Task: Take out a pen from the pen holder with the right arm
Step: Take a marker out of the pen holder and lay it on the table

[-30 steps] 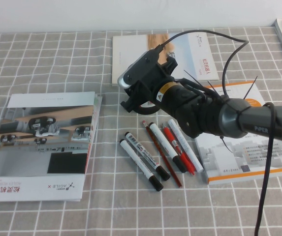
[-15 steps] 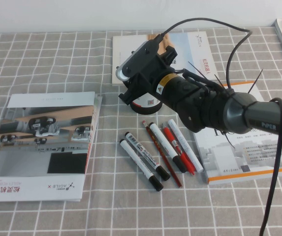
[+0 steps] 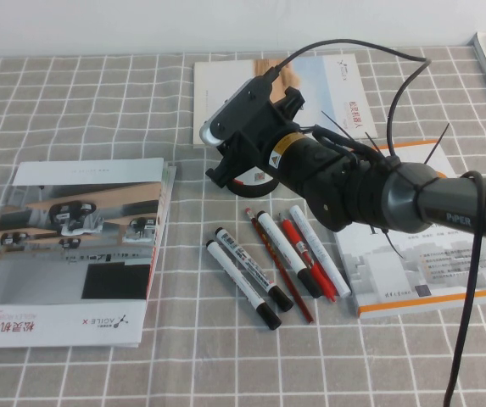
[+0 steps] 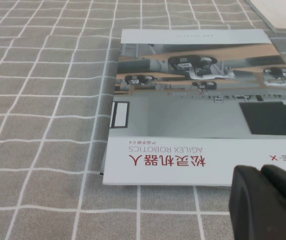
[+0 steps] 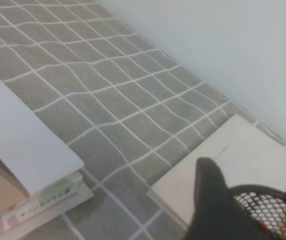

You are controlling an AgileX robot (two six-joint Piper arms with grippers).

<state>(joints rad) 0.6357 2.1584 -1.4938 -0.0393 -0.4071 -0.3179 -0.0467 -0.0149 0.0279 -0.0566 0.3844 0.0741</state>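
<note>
Your right gripper (image 5: 252,172) hangs over the mesh pen holder (image 5: 265,207) near the white book (image 5: 242,145), fingers wide on either side of its mouth and gripping nothing you can see. The reach looks done; closing on a pen and lifting it out remain. Several pens (image 3: 281,254) lie on the bench. The left gripper (image 4: 263,175) — fingers together — hovers short of the booklet (image 4: 192,100).

Pen holder (image 3: 258,178) mostly hidden by R gripper (image 3: 226,171); L gripper (image 4: 265,202) cut off.
</note>
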